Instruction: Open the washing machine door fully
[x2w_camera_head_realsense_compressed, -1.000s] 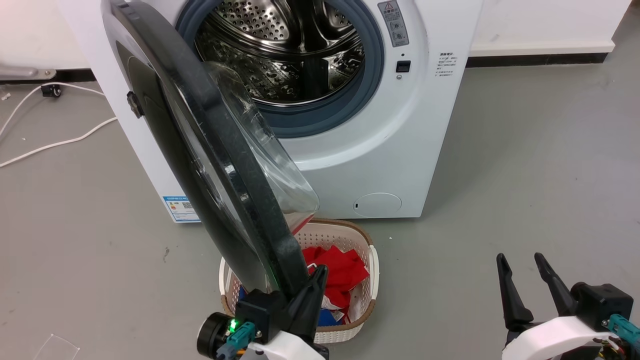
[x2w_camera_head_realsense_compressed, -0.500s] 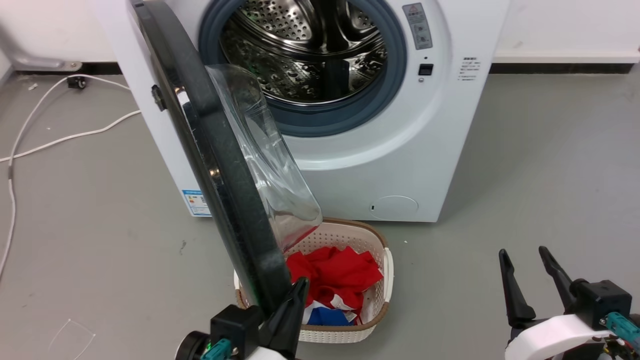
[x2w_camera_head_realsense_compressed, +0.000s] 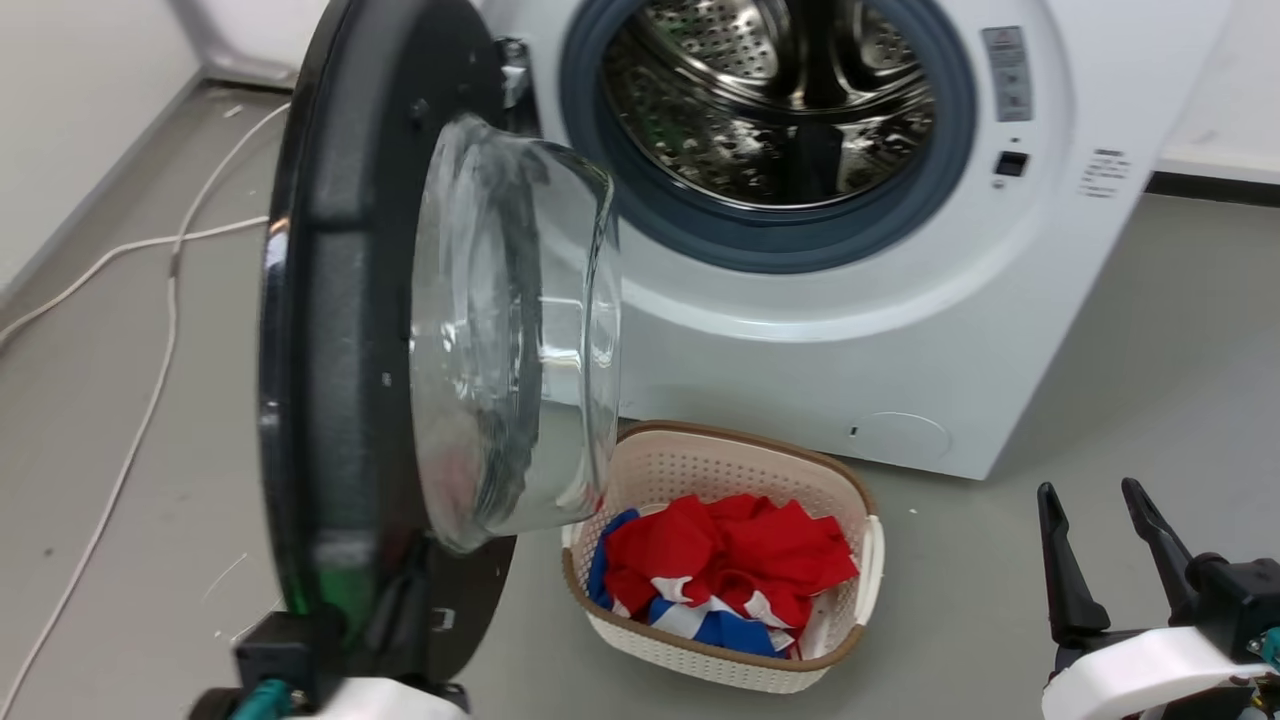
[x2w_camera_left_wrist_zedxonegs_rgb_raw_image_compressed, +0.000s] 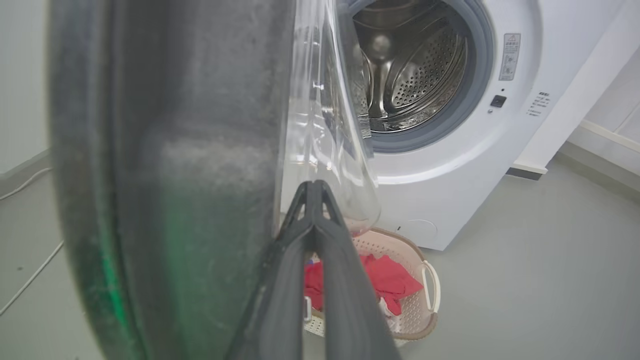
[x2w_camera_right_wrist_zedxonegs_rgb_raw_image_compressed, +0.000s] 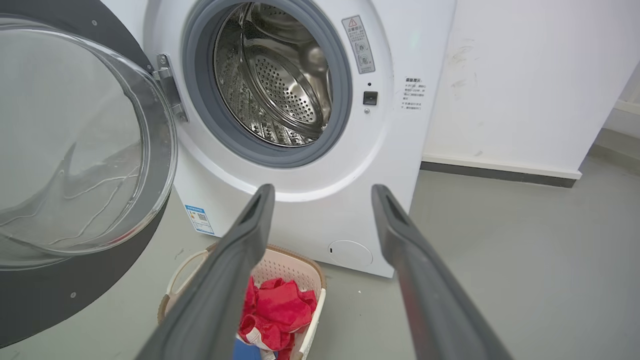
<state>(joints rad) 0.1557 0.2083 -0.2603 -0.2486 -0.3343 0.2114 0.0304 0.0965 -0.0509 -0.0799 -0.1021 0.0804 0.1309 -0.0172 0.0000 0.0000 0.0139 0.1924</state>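
The washing machine is a white front-loader with its steel drum exposed. The washing machine door stands swung out on the left, its inner face and clear glass bowl turned toward me. My left gripper is shut with nothing between its fingers. It lies along the door's inner face, low down beside the glass. My right gripper hangs open at the lower right, clear of the machine. In the right wrist view the right gripper points at the machine's front, with the door at the left.
A cream laundry basket with red and blue clothes sits on the grey floor just below the door and in front of the machine. A white cable runs across the floor on the left. White walls stand behind and to the left.
The head camera has turned, shifting the whole picture. The door has swung further out to the left, now showing its inner face. My left gripper went with it; the right one stayed open.
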